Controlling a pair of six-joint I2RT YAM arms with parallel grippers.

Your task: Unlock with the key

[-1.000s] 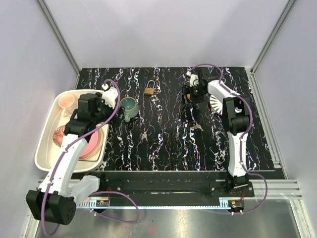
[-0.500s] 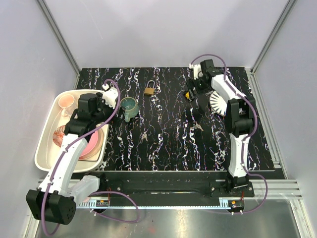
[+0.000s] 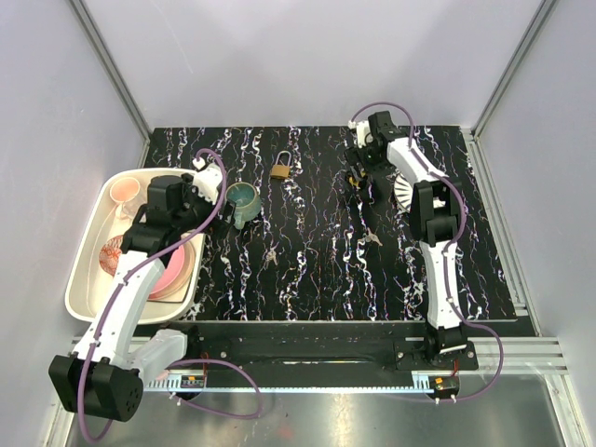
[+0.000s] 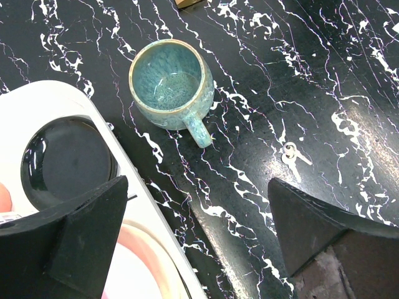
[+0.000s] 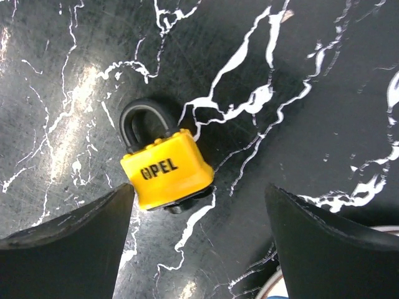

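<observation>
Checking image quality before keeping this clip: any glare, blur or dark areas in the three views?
Right wrist: yellow padlock sharp, lettering legible; glare patch on the table left of it; fingers dark, featureless. Left wrist: mug and keys in focus. Top external: lighting even, brass padlock small but distinct.

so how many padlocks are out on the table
2. A brass padlock lies far back near the middle, just right of the teal mug. A yellow padlock lies flat beneath the open right hand. The arms could hide another.
</observation>
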